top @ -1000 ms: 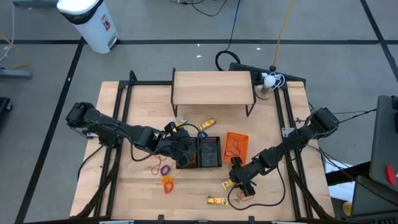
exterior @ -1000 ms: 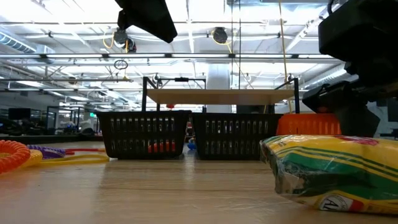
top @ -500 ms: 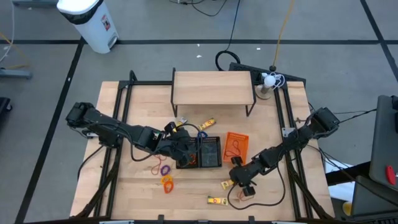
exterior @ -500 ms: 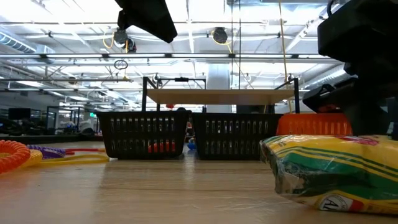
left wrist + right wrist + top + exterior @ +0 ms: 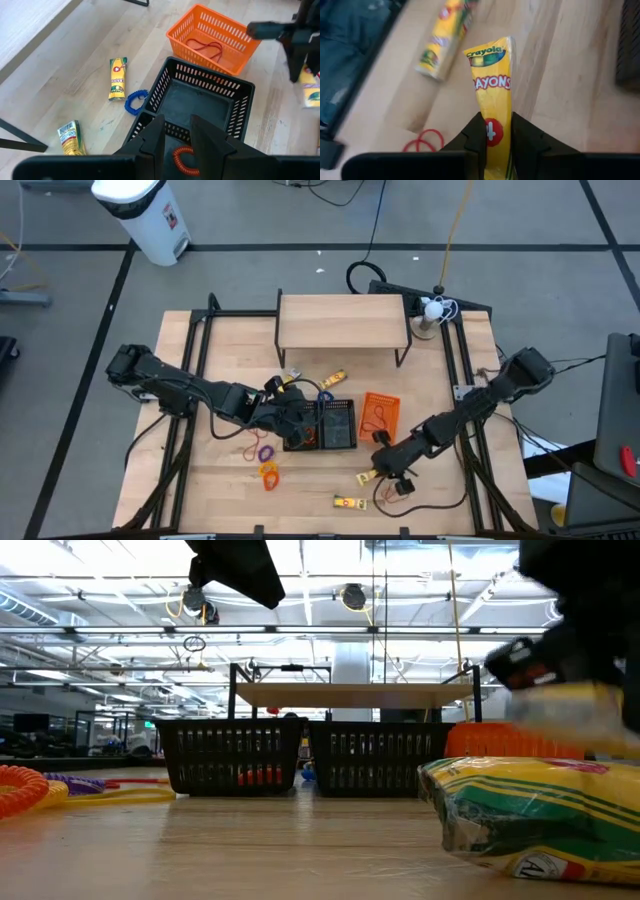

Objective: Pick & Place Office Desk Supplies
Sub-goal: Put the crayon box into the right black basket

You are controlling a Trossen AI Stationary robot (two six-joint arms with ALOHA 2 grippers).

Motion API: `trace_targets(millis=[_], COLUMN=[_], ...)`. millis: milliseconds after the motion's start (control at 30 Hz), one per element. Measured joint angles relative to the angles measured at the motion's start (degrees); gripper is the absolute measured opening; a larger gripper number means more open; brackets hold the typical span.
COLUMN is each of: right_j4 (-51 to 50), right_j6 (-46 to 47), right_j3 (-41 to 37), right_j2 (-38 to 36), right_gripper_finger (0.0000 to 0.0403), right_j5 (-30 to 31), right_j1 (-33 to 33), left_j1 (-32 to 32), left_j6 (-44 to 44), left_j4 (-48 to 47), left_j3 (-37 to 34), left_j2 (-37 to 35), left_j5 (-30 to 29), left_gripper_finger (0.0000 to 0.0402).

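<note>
Wooden table (image 5: 230, 470) (baskets mid-way): right claw (image 5: 493, 131) grips a crayon pack (image 5: 492, 95); left claw (image 5: 175, 131) near-closed, empty, over black basket (image 5: 200, 100).

Light wooden table (image 5: 225, 480): black basket (image 5: 335, 426) and orange basket (image 5: 379, 412) at centre; rubber bands (image 5: 264, 453) left of them; crayon packs (image 5: 349, 502) scattered; wooden riser (image 5: 342, 321) at rear.

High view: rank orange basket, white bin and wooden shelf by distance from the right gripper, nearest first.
From the right gripper, shut on a crayon pack near the table's front edge:
1. Orange basket, just behind it, beside the black basket.
2. Wooden shelf, at the table's back edge.
3. White bin, on the floor beyond the table's back left corner.
</note>
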Motion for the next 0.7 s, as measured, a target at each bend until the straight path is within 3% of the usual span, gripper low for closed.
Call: trace_targets(millis=[367,700], right_j4=[0.73,6.53], right_j6=[-10.72,-19.87], right_j3=[0.00,0.00], right_j2=[-14.90,-19.93], right_gripper_finger=[0.0050,0.0050], right_j5=[10.61,10.32], right_j1=[-0.71,-8.05], left_j1=[0.02,0.24], left_j6=[0.23,11.95], left_j4=[0.02,4.72], left_j3=[0.00,0.00], left_j2=[0.00,-0.01], left_j5=[-0.02,-0.08], left_gripper_finger=[0.0093,0.0093])
